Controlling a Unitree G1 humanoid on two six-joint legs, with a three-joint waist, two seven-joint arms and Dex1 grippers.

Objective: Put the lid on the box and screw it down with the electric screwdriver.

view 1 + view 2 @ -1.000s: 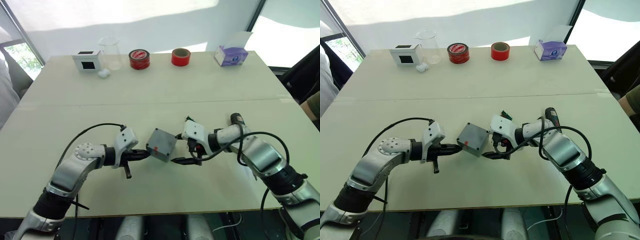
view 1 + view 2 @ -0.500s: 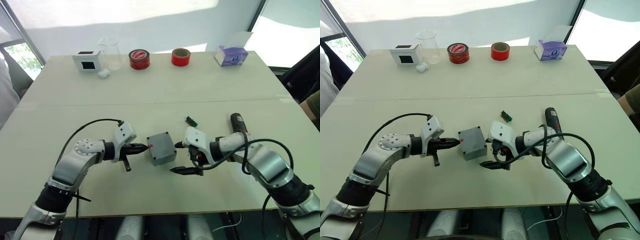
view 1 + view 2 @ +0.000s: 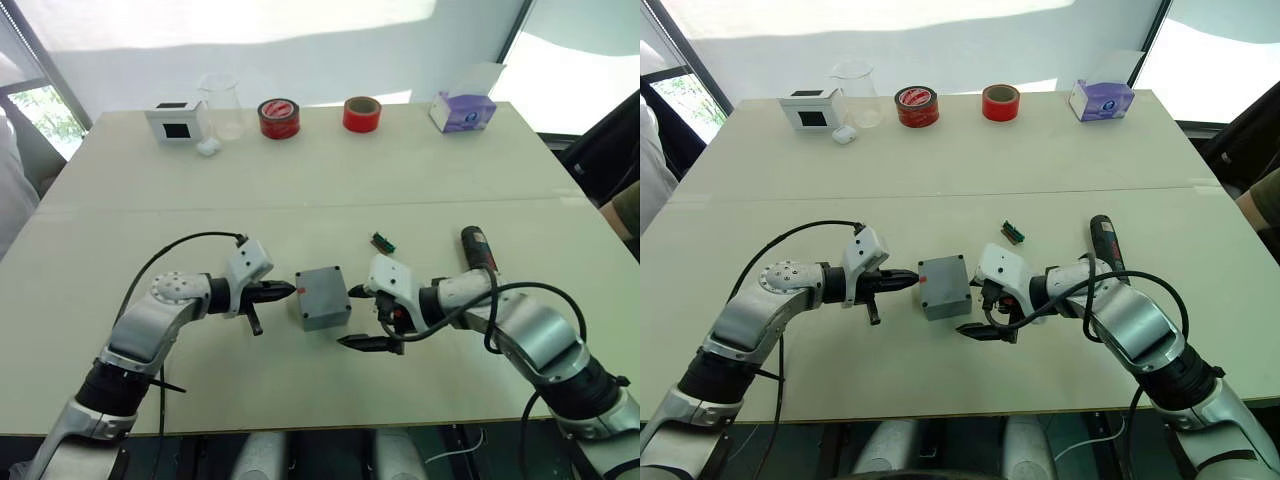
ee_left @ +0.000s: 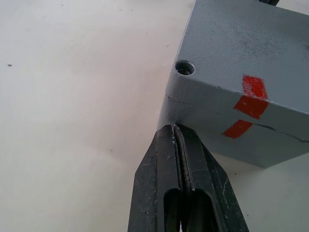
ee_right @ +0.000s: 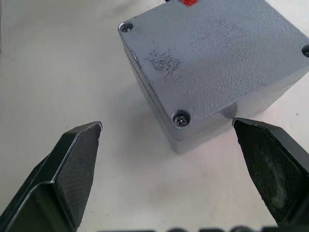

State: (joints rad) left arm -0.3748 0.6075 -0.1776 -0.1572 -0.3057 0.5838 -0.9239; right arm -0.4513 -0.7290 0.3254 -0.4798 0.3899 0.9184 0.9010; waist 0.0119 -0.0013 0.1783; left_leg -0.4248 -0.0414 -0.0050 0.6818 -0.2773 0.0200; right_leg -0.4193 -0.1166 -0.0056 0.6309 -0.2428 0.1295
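Cream table (image 3: 330, 160); bright windows behind; grey box (image 3: 322, 297) mid-table.

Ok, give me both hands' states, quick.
Left hand: closed, holding nothing, tips at the box corner.
Right hand: open, empty, fingers either side of the box's near right corner.

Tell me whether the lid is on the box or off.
On. The lid sits flush on the box, a thin seam between them; one corner hole holds a screw, others look empty.
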